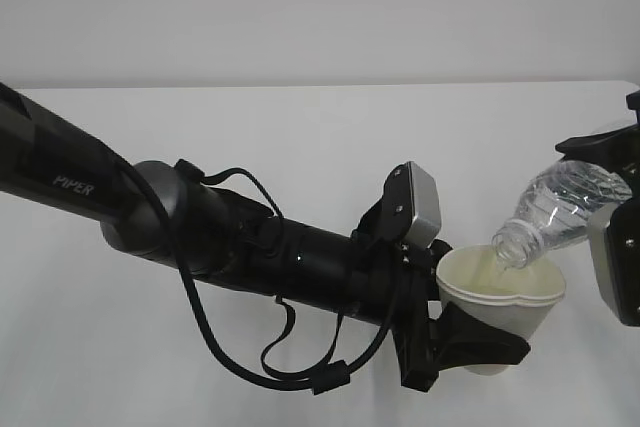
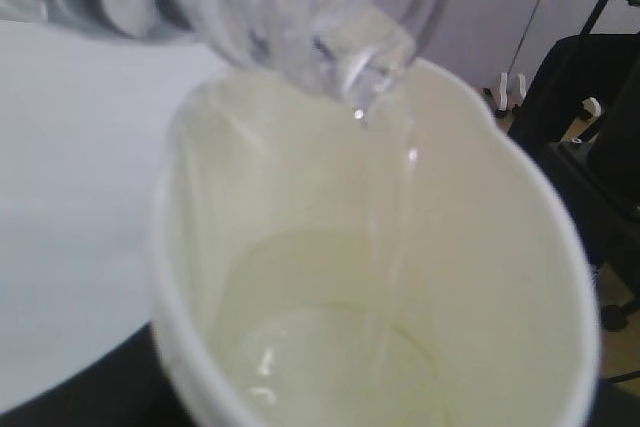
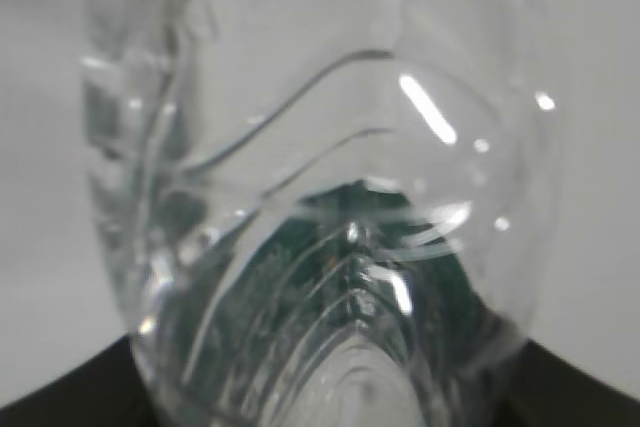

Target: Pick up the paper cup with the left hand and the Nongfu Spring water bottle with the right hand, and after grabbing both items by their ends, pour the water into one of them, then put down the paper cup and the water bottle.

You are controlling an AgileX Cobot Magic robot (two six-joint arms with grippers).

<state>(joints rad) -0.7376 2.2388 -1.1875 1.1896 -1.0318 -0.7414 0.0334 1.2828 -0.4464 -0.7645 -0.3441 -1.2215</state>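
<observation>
My left gripper (image 1: 478,335), at the end of the long black PIPER arm, is shut on the white paper cup (image 1: 503,299), held upright above the table. The cup's rim is squeezed slightly out of round. My right gripper (image 1: 606,197) at the right edge is shut on the Nongfu Spring water bottle (image 1: 565,205). The clear bottle tilts down to the left with its open mouth over the cup's rim. In the left wrist view a thin stream of water (image 2: 385,187) runs from the bottle mouth (image 2: 340,37) into the cup (image 2: 500,277), where water pools. The bottle (image 3: 320,197) fills the right wrist view.
A white table (image 1: 300,147) lies under both arms, with a plain pale wall behind. Loose black cables (image 1: 215,332) hang below the left arm. Past the table's edge in the left wrist view stand dark stands and gear (image 2: 600,97).
</observation>
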